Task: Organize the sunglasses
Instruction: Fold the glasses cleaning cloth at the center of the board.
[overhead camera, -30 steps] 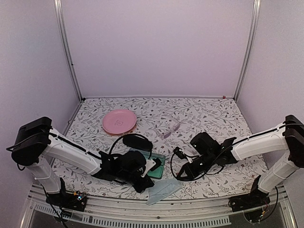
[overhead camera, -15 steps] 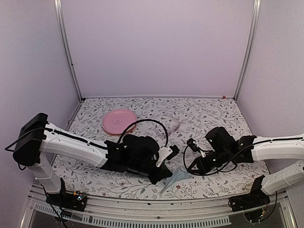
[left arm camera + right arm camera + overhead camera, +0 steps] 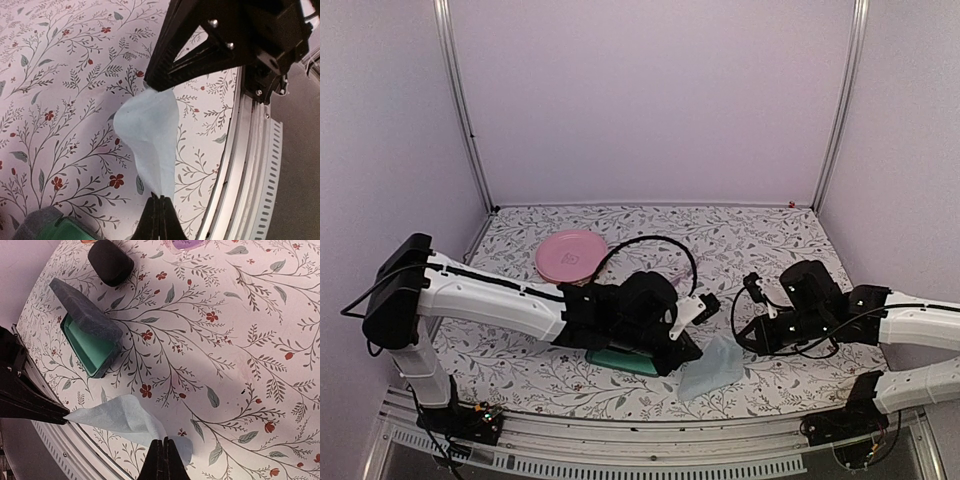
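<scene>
Floral surface (image 3: 500, 372): carries everything. Grey-blue case (image 3: 85, 305), left of the right wrist view, lies open with its green lining showing. Light blue cloth (image 3: 117, 417), lower centre, spans both hands: left hand (image 3: 160, 212) and right hand (image 3: 163, 452) are each clamped on a corner. Pale pinkish sunglasses (image 3: 187, 244) sit cropped at the top edge; the second pair I cannot find. I judge them light, stiff, fragile and slick-lensed, so I would grip the bridge or a temple.

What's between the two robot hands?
A light blue cloth, stretched from left gripper to right gripper, jaws shut on it; both wrist views show it.
</scene>
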Robot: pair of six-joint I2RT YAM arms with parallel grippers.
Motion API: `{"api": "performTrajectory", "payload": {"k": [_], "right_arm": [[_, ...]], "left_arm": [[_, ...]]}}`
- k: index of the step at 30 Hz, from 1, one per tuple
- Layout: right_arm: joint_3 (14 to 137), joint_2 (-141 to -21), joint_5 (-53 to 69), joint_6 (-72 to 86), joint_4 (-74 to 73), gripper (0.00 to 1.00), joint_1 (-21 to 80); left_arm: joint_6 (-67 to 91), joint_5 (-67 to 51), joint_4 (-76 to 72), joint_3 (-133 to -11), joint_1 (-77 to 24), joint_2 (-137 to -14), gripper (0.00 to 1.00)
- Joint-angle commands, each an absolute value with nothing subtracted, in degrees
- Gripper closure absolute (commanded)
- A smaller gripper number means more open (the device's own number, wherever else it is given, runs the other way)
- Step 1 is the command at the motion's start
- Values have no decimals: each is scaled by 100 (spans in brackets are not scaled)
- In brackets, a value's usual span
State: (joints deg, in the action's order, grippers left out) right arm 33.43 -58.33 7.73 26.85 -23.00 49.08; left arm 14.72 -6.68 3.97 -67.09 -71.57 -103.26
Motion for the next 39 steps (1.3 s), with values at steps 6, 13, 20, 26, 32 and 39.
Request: {"api": "performTrajectory", "payload": {"k": [6, 13, 20, 26, 32, 39], "right_arm": [[3295, -5757, 459, 2840, -2408, 100, 4840], [3321, -6008, 168, 2853, -2310, 100, 4663], [3435, -6363, 290, 2555, -1934, 100, 4143], [3636, -7021, 570, 2216, -1666, 100, 3745], [3959, -7653, 772, 1900, -1438, 100, 3471], [4242, -8185, 949, 1642, -1240, 100, 3288]], "left_arm": [[1300, -507, 546, -6853, -7065, -10415, 100], [1062, -335, 530, -7018, -6856, -10748, 100], [748, -289, 580, -7454, -6603, -11085, 100], [416, -344, 796, -7925, -6335, -11599, 100], [220, -524, 907, -8226, -6031, -11971, 100], [108, -668, 910, -8407, -5791, -12209, 100]]}}
